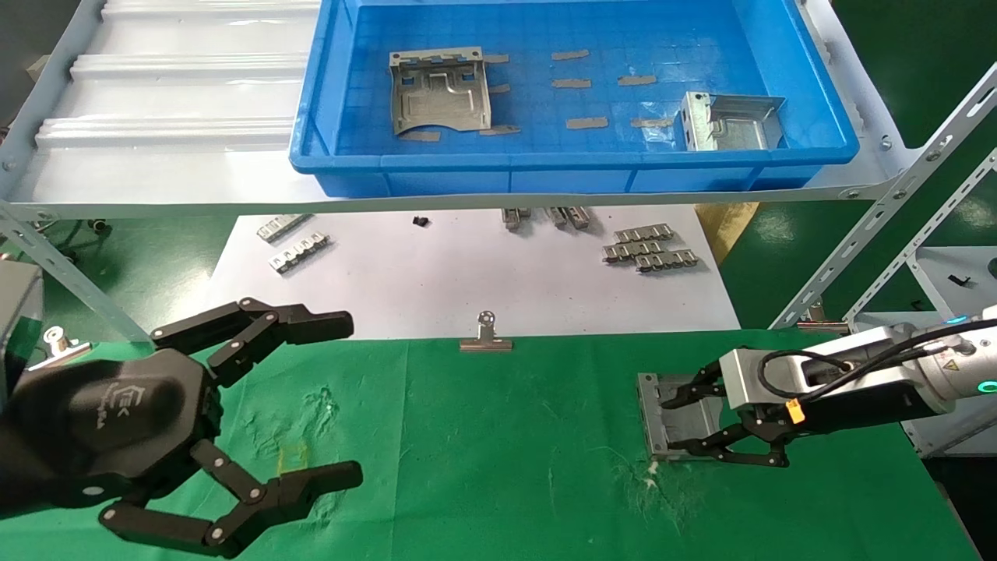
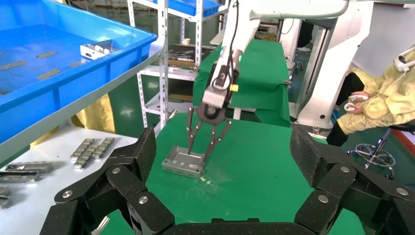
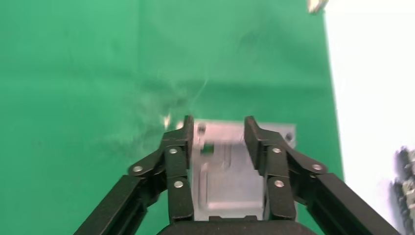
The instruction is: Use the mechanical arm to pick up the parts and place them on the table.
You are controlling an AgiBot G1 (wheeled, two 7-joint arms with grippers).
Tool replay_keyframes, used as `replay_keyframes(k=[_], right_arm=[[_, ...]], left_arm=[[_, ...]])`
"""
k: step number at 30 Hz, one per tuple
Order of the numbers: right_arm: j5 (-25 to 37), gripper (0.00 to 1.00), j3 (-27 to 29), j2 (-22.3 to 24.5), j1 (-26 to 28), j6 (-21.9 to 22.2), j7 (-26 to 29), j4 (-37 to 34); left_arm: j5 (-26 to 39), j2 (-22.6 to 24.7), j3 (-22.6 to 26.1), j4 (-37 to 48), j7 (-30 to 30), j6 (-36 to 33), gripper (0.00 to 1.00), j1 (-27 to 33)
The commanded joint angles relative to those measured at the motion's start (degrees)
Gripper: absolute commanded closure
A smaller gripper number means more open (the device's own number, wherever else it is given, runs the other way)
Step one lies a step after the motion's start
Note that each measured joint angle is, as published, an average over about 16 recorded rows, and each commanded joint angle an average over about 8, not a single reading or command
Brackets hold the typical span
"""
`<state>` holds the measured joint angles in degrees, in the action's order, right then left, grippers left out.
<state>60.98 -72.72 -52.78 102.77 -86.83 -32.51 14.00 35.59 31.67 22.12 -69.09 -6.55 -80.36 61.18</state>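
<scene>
Right gripper [image 1: 676,425] straddles grey embossed part [image 1: 674,436] flat on green table [image 1: 498,467].

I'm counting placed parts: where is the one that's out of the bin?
In the head view the part lies on the green table, on the robot's right, between the fingers of the right gripper, below the white sheet.

Bright, even overhead light. Glare whitens the ribbed shelf [image 1: 179,101] far left. The right wrist view is soft, blurring the plate [image 3: 227,166].
</scene>
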Motion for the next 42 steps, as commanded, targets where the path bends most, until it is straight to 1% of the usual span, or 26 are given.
replay_keyframes(k=[1, 4, 8, 15, 18, 22, 42], right_arm=[[-1.6, 0.0, 0.9, 0.7, 0.2, -1.7, 0.2, -0.3], [-4.6, 0.0, 2.5, 1.6, -0.4, -3.8, 1.2, -1.0], [-6.3, 0.0, 3.4, 2.1, -0.9, -4.7, 1.8, -1.6], [-5.3, 0.0, 3.0, 1.8, -0.9, -4.0, 1.4, -1.1], [-5.2, 0.0, 3.7, 2.0, -1.5, -3.7, 2.0, 0.0], [-6.0, 0.0, 6.4, 2.8, -3.5, -3.5, 4.0, 3.0], [-10.7, 0.0, 24.4, 8.2, -16.9, -1.9, 18.0, 23.2]], left_arm=[[0.0, 0.0, 0.0, 0.0, 0.0, 0.0, 0.0, 0.0], [0.0, 0.0, 0.0, 0.0, 0.0, 0.0, 0.0, 0.0], [0.0, 0.0, 0.0, 0.0, 0.0, 0.0, 0.0, 0.0], [0.0, 0.0, 0.0, 0.0, 0.0, 0.0, 0.0, 0.0], [0.0, 0.0, 0.0, 0.0, 0.0, 0.0, 0.0, 0.0], [0.0, 0.0, 0.0, 0.0, 0.0, 0.0, 0.0, 0.0], [0.0, 0.0, 0.0, 0.0, 0.0, 0.0, 0.0, 0.0]])
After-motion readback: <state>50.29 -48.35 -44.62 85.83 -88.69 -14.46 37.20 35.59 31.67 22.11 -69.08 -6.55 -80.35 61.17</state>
